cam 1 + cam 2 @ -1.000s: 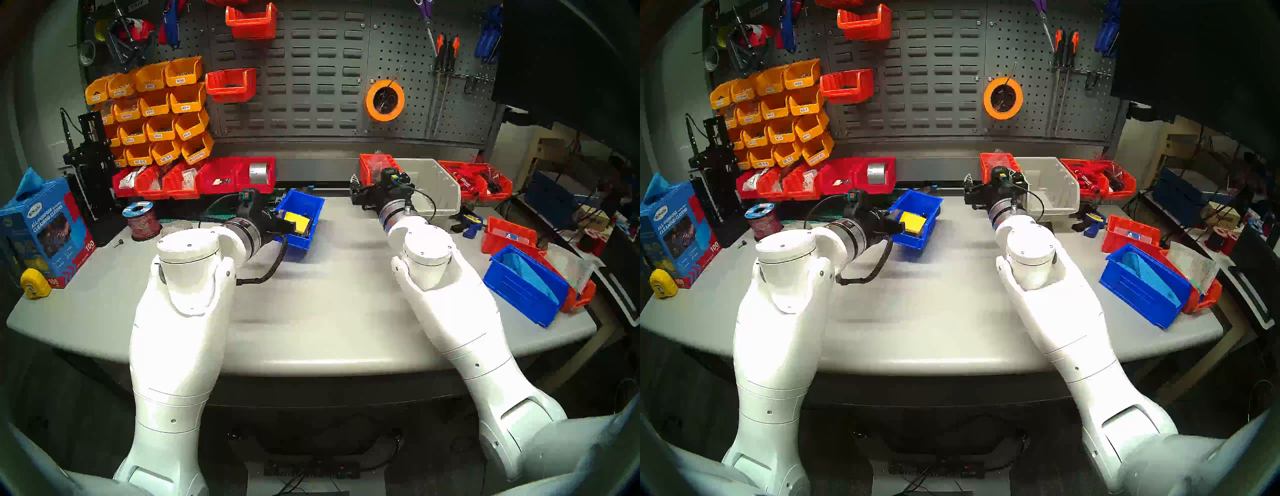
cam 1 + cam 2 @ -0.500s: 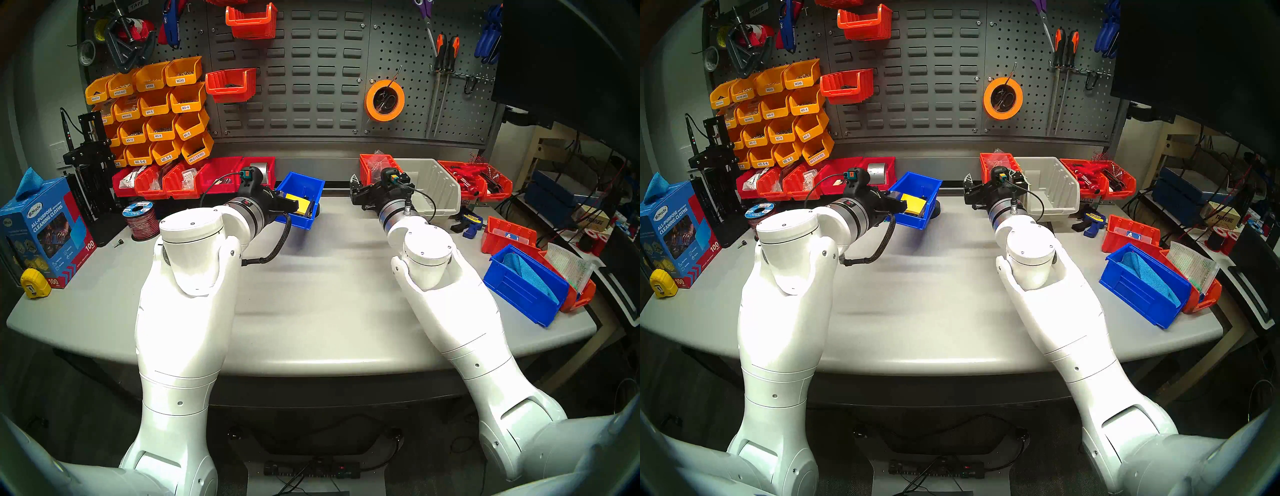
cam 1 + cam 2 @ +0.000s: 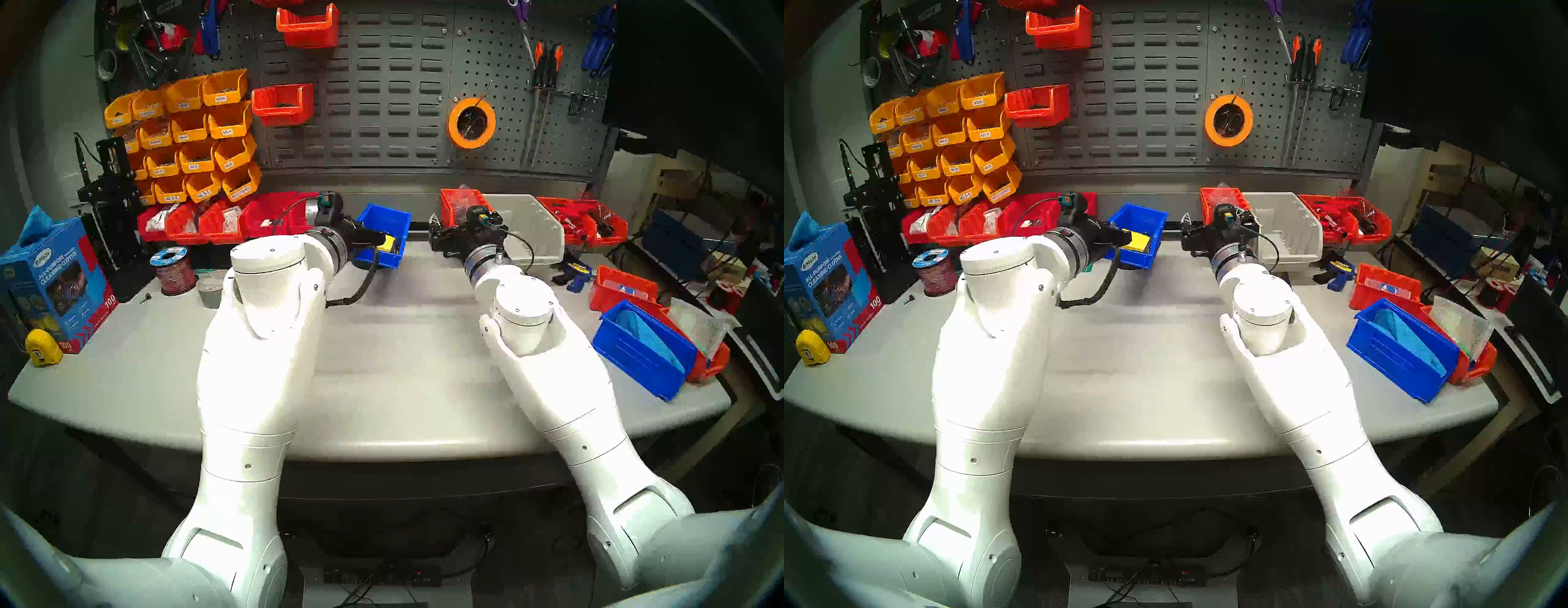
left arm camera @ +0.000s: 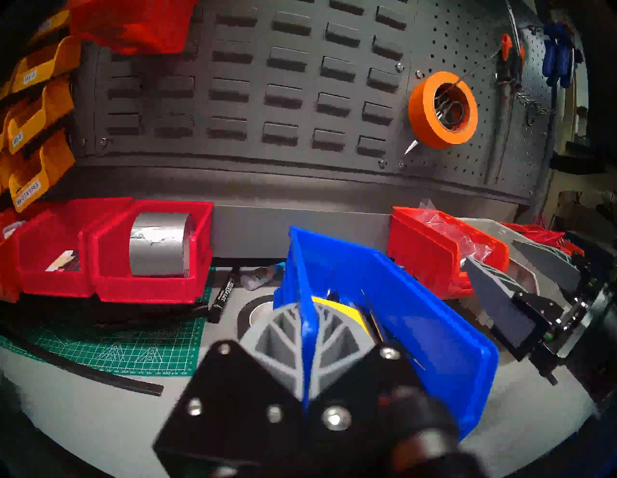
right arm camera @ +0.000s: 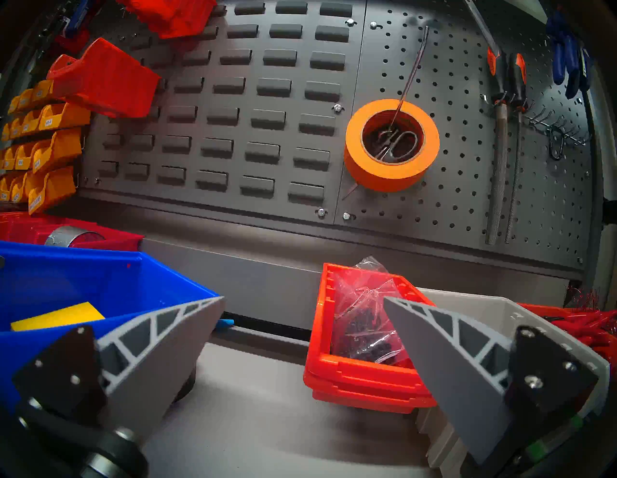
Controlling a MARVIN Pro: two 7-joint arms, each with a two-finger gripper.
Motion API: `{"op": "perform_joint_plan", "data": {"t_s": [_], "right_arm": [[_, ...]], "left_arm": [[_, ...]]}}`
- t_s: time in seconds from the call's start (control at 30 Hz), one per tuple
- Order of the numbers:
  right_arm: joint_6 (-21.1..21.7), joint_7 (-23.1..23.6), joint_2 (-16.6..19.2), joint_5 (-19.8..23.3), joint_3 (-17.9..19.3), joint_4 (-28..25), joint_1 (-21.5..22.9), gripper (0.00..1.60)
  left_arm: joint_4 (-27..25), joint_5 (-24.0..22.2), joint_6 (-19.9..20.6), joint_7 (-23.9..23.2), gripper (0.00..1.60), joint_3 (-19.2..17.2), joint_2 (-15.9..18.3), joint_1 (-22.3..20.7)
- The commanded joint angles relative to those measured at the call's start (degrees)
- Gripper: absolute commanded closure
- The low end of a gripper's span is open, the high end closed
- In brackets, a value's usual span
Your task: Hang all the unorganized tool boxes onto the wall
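The left gripper [image 4: 305, 337] reaches level toward the wall [image 3: 382, 85], clamped tight on the near rim of the blue bin [image 3: 392, 220], held mid-frame above the table [image 3: 403, 339] with a yellow pad [image 3: 387, 243] inside. The right gripper [image 5: 300, 337] hangs wide open, empty, just beside it; bare slots above.

Both arms wore glossy white, rounded shells with small dark screws at the joints and thin seam lines. Each wrist ended in a banded silver collar and black housing with a teal connector, a black braided cable looping from it. The left end effector [image 4: 309, 347] and right end effector [image 5: 302, 337] had grey ribbed triangular fingers [image 5: 444, 360] on black screwed plates.
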Motion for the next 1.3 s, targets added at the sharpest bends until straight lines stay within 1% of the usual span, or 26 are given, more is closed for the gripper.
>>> {"op": "perform_joint_plan", "data": {"t_s": [0.0,0.27,0.47,0.67,0.87,1.27], "right_arm": [[-0.2,0.1,0.0,-0.1,0.0,-0.9,0.4,0.00],[-0.2,0.1,0.0,-0.1,0.0,-0.9,0.4,0.00],[-0.2,0.1,0.0,-0.1,0.0,-0.9,0.4,0.00],[-0.2,0.1,0.0,-0.1,0.0,-0.9,0.4,0.00],[-0.2,0.1,0.0,-0.1,0.0,-0.9,0.4,0.00],[-0.2,0.1,0.0,-0.1,0.0,-0.9,0.4,0.00]], "left_arm": [[2.1,-0.9,-1.6,1.9,1.60,-1.0,-4.6,-6.1],[5.1,-1.5,-2.5,4.1,1.60,-1.1,-7.1,-7.6],[5.8,-2.0,-3.1,5.3,1.60,-1.1,-8.5,-8.0],[6.6,-2.5,-3.5,6.8,1.60,-0.7,-10.2,-10.1],[7.5,-2.7,-3.7,7.9,1.60,-0.4,-11.2,-11.7],[12.0,-3.2,-6.2,9.9,1.60,-0.8,-12.2,-14.8]]}}
